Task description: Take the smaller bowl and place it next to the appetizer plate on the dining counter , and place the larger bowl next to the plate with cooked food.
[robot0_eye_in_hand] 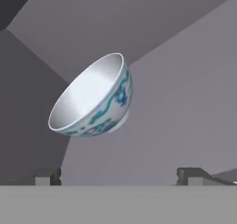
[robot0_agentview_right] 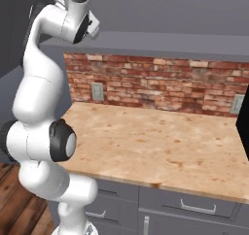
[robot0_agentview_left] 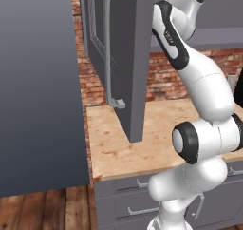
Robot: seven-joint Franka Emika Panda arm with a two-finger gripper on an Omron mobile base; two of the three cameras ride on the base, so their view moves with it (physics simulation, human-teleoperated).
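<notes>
A white porcelain bowl with a blue-green painted pattern outside and a pale inside is ahead of my gripper in the hand view. Grey cabinet surfaces surround it, and it looks tilted because the view is rolled. Whether it is the smaller bowl or the larger bowl I cannot tell from this single bowl. My two dark fingertips stand wide apart, open, short of the bowl with nothing between them. The arm reaches up to the upper cabinet. The appetizer plate, the plate with cooked food and the dining counter are out of view.
An open grey cabinet door with a long handle hangs over the wooden counter top. A tall grey panel stands at the left. Behind the counter is a brick wall, with grey drawers below.
</notes>
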